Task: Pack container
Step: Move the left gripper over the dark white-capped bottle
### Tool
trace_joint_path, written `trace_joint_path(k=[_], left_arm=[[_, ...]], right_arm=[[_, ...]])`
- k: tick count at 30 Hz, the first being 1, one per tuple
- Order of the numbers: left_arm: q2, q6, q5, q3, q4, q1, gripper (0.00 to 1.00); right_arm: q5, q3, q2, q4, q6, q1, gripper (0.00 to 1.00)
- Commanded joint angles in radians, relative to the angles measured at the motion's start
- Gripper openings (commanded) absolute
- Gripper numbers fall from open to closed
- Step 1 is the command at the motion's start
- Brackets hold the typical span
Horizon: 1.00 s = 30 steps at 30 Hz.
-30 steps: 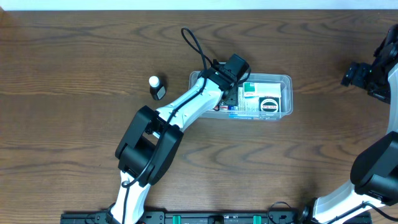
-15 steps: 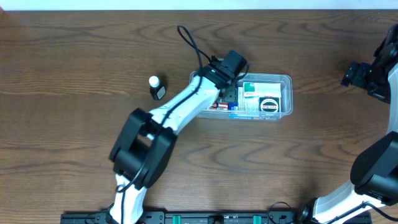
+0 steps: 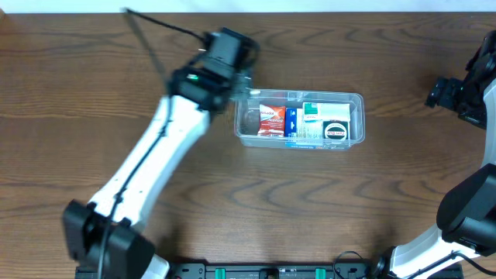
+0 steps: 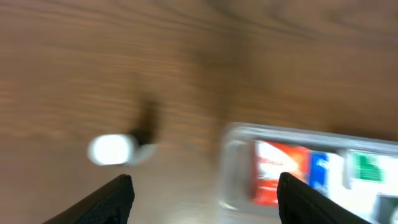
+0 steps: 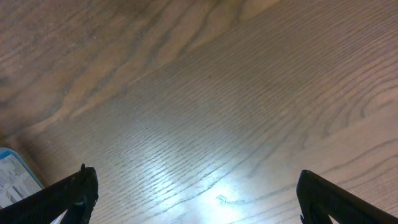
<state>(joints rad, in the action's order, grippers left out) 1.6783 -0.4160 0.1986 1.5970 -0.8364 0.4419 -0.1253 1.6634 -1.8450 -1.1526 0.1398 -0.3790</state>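
Note:
The container, a clear rectangular tub, sits at the table's middle and holds a red box, a blue box, a green-and-white box and a black-and-white round item. My left gripper is blurred, just up and left of the tub. In the left wrist view it is open and empty, above bare table between a small white-capped bottle and the tub. The bottle is hidden under the arm in the overhead view. My right gripper is open and empty at the far right.
The left arm stretches diagonally from the front left toward the tub. A black cable trails behind the left wrist. A blue-and-white edge shows at the lower left of the right wrist view.
My left gripper has pulled out of the tub and swung up and left, uncovering the red and blue boxes. The arm now covers the bottle. The right arm has not moved.

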Motion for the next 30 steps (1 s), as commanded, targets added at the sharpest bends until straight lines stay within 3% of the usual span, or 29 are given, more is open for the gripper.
trace_joint_path(k=[1,6,11,17,21,30], left_arm=[[-0.012,0.034,0.064,0.013,-0.043,-0.080,0.82],[0.011,0.200,0.027,-0.010,-0.050,-0.171,0.94],[0.047,0.409,-0.106,-0.010,-0.045,-0.218,0.94],[0.071,0.451,-0.116,-0.011,-0.045,-0.244,0.85],[0.097,0.506,-0.214,-0.011,-0.045,-0.250,0.81],[0.161,0.511,-0.221,-0.011,-0.046,-0.250,0.72]], right_arm=[[-0.005,0.017,0.001,0.000,-0.014,-0.009,0.99],[-0.005,0.017,0.001,0.000,-0.014,-0.009,0.99],[-0.005,0.017,0.001,0.000,-0.014,-0.009,0.99],[-0.005,0.017,0.001,0.000,-0.014,-0.009,0.99],[-0.005,0.017,0.001,0.000,-0.014,-0.009,0.99],[-0.005,0.017,0.001,0.000,-0.014,-0.009,0.99]])
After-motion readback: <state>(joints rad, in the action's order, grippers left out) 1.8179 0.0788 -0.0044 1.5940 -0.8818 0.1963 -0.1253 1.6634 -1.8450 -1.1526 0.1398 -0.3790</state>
